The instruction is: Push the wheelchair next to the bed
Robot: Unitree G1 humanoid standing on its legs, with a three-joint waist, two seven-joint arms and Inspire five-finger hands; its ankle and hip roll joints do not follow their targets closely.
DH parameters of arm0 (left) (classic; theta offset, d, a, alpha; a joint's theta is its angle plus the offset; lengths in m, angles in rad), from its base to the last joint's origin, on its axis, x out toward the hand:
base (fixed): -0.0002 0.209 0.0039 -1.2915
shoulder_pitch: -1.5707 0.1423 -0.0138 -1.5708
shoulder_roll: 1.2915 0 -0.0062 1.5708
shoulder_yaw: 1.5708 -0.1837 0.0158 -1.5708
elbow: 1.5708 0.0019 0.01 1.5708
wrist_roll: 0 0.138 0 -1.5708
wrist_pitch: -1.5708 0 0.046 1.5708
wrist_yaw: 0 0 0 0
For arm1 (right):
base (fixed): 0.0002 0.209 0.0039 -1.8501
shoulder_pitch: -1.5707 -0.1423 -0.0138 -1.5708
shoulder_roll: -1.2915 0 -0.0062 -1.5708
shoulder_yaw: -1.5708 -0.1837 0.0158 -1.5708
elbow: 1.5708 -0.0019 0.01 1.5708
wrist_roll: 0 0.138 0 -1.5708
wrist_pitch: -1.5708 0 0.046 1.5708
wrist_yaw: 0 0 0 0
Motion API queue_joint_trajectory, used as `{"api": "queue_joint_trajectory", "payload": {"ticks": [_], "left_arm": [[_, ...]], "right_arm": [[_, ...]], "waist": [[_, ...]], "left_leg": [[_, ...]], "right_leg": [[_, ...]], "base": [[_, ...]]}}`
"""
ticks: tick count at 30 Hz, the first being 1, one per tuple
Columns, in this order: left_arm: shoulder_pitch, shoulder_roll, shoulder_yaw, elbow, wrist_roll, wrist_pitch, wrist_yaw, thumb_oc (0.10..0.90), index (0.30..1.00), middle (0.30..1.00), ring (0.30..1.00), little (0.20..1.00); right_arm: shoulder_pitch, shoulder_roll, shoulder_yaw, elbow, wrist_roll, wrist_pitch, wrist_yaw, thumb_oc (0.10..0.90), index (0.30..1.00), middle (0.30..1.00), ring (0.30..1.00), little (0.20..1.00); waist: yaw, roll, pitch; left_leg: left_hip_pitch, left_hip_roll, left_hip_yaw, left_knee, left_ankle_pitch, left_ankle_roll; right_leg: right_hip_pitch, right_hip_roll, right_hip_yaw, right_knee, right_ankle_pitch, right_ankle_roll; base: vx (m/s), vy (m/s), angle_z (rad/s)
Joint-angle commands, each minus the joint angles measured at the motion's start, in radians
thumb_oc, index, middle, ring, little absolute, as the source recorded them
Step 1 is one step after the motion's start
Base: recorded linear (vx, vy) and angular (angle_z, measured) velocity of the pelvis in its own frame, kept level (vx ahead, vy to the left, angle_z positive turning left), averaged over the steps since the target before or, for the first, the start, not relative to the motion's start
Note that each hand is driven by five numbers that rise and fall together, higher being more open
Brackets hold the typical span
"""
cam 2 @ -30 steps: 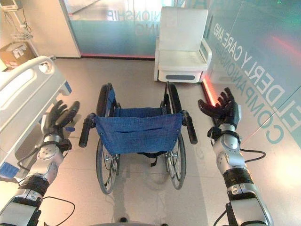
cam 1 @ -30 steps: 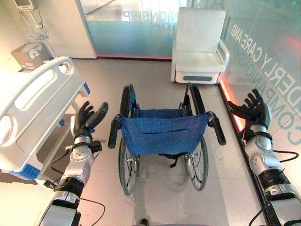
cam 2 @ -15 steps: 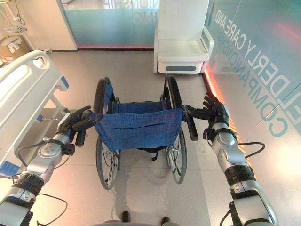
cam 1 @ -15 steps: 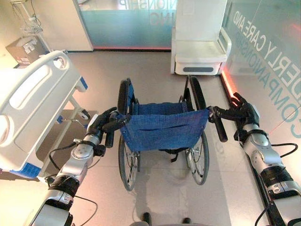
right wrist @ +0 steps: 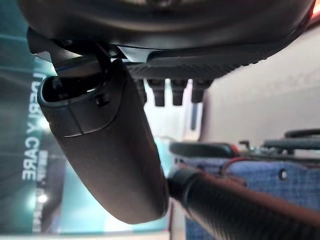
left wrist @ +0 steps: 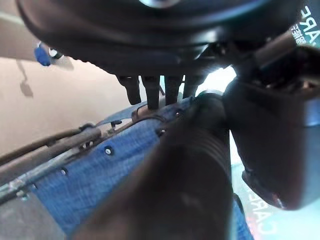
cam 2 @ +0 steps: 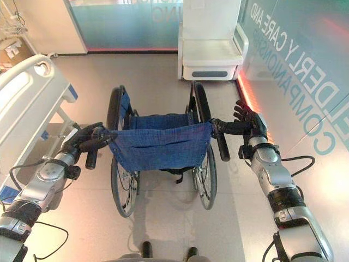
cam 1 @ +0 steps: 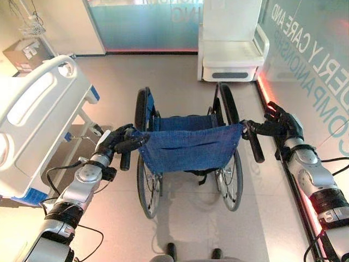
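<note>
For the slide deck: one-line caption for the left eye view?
Both hands, left hand and right hand, at the push handles of the blue wheelchair, with the bed on the robot's left.

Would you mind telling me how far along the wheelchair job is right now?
Done: both hands have reached the push handles. In hand: the left hand rests at its handle, the right hand at the other, fingers still fairly straight. Left: the wheelchair stands mid-floor, apart from the bed, so the push remains.

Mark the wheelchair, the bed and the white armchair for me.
wheelchair (cam 1: pixel 188 147): left eye view, on the blue backrest cloth.
bed (cam 1: pixel 38 112): left eye view, on its white end board.
armchair (cam 1: pixel 232 54): left eye view, on the seat cushion.
</note>
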Motion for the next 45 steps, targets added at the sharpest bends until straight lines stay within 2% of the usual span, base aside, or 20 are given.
{"api": "queue_joint_trajectory", "payload": {"ticks": [1,9,13,16,24,27,30,33,34,36,38,41,42,45], "left_arm": [[-0.066,0.047,0.075,-0.015,0.049,-0.012,0.049,0.8,0.9,0.9,0.9,0.9],[-0.013,0.056,0.079,0.014,0.144,0.068,0.056,0.8,0.9,0.9,0.9,0.9],[0.014,0.049,0.092,0.03,0.15,0.078,0.061,0.8,0.9,0.9,0.9,0.9],[0.028,0.035,0.1,0.033,0.158,0.077,0.068,0.8,0.9,0.9,0.9,0.9],[0.044,0.033,0.1,0.044,0.212,0.072,0.089,0.8,0.9,0.9,0.9,0.9],[0.015,0.064,0.076,0.047,0.248,0.103,0.076,0.8,0.9,0.9,0.9,0.9],[-0.003,0.077,0.055,0.05,0.263,0.126,0.068,0.8,0.9,0.9,0.9,0.9],[-0.042,0.102,0.018,0.07,0.278,0.212,0.051,0.8,0.9,0.9,0.9,0.9],[-0.042,0.102,0.018,0.07,0.278,0.212,0.051,0.8,0.9,0.9,0.9,0.9],[-0.058,0.106,0.0,0.093,0.281,0.285,0.057,0.8,0.9,0.9,0.9,0.9],[-0.067,0.105,-0.004,0.109,0.274,0.317,0.067,0.8,0.9,0.9,0.9,0.9],[-0.073,0.085,-0.005,0.142,0.262,0.394,0.089,0.8,0.9,0.9,0.9,0.9],[-0.074,0.084,-0.005,0.143,0.262,0.398,0.09,0.8,0.9,0.9,0.9,0.9],[-0.09,0.041,-0.023,0.179,0.293,0.467,0.064,0.8,0.9,0.9,0.9,0.9]], "right_arm": [[-0.032,0.0,-0.004,-0.1,0.049,-0.069,0.063,0.8,0.9,0.9,0.9,0.9],[0.033,0.026,-0.04,-0.239,0.106,-0.079,0.087,0.8,0.9,0.9,0.9,0.9],[0.073,0.039,-0.069,-0.306,0.133,-0.087,0.097,0.8,0.9,0.9,0.9,0.9],[0.098,0.048,-0.085,-0.336,0.102,-0.079,0.103,0.8,0.9,0.9,0.9,0.9],[0.166,-0.02,-0.075,-0.322,-0.089,0.06,0.137,0.8,0.9,0.9,0.9,0.9],[0.16,-0.071,-0.038,-0.264,-0.18,0.106,0.147,0.8,0.9,0.9,0.9,0.9],[0.142,-0.09,-0.012,-0.229,-0.213,0.128,0.146,0.8,0.9,0.9,0.9,0.9],[0.09,-0.118,0.045,-0.176,-0.282,0.186,0.123,0.8,0.9,0.9,0.9,0.9],[0.09,-0.118,0.045,-0.175,-0.282,0.186,0.123,0.8,0.9,0.9,0.9,0.9],[0.051,-0.123,0.076,-0.143,-0.289,0.214,0.101,0.8,0.9,0.9,0.9,0.9],[0.032,-0.119,0.09,-0.131,-0.295,0.225,0.096,0.8,0.9,0.9,0.9,0.9],[0.005,-0.102,0.111,-0.12,-0.295,0.246,0.074,0.8,0.9,0.9,0.9,0.9],[0.003,-0.101,0.113,-0.119,-0.296,0.247,0.072,0.8,0.9,0.9,0.9,0.9],[-0.037,-0.075,0.141,-0.089,-0.302,0.289,0.051,0.8,0.9,0.9,0.9,0.9]], "waist": [[0.005,-0.016,-0.046],[-0.005,-0.019,-0.039],[-0.015,-0.021,-0.035],[-0.021,-0.022,-0.033],[-0.035,-0.031,-0.026],[-0.036,-0.038,-0.017],[-0.035,-0.04,-0.01],[-0.031,-0.04,-0.002],[-0.031,-0.04,-0.001],[-0.026,-0.037,0.002],[-0.022,-0.036,0.004],[-0.014,-0.035,0.007],[-0.014,-0.035,0.008],[-0.006,-0.037,0.011]], "left_leg": [[0.016,-0.039,0.01,0.02,-0.094,0.001],[0.01,-0.037,0.018,0.022,-0.092,0.005],[0.007,-0.036,0.025,0.026,-0.094,0.005],[0.007,-0.036,0.028,0.027,-0.095,0.006],[0.0,-0.035,0.041,0.032,-0.094,0.007],[-0.006,-0.034,0.045,0.039,-0.093,0.006],[-0.008,-0.034,0.044,0.041,-0.092,0.006],[-0.013,-0.034,0.041,0.045,-0.091,0.005],[-0.013,-0.034,0.041,0.045,-0.091,0.005],[-0.016,-0.036,0.034,0.048,-0.09,0.005],[-0.018,-0.038,0.03,0.048,-0.09,0.005],[-0.022,-0.041,0.022,0.049,-0.09,0.007],[-0.023,-0.042,0.022,0.05,-0.091,0.007],[-0.029,-0.046,0.013,0.052,-0.093,0.01]], "right_leg": [[-0.015,-0.018,0.002,0.033,-0.022,0.011],[-0.023,-0.016,0.007,0.033,-0.021,0.014],[-0.028,-0.016,0.014,0.035,-0.02,0.017],[-0.031,-0.015,0.017,0.037,-0.021,0.019],[-0.044,-0.016,0.025,0.042,-0.018,0.024],[-0.05,-0.017,0.024,0.047,-0.015,0.024],[-0.052,-0.018,0.023,0.05,-0.014,0.024],[-0.054,-0.019,0.019,0.051,-0.012,0.024],[-0.054,-0.019,0.018,0.051,-0.012,0.024],[-0.054,-0.02,0.017,0.052,-0.012,0.024],[-0.054,-0.02,0.015,0.052,-0.012,0.024],[-0.055,-0.021,0.011,0.053,-0.012,0.024],[-0.056,-0.022,0.011,0.053,-0.012,0.024],[-0.061,-0.023,0.007,0.059,-0.014,0.023]], "base": [[0.0,0.0,0.0],[0.0,0.0,0.0],[0.0,0.0,0.0],[0.0,0.005,-0.03],[-0.01,0.002,-0.05],[-0.02,-0.012,-0.02],[-0.01,-0.009,0.0],[-0.01,-0.003,0.0],[0.0,0.0,0.0],[0.0,0.0,0.0],[0.0,0.0,0.0],[0.0,0.0,0.0],[0.0,0.0,0.0],[-0.02,-0.014,0.02]]}}
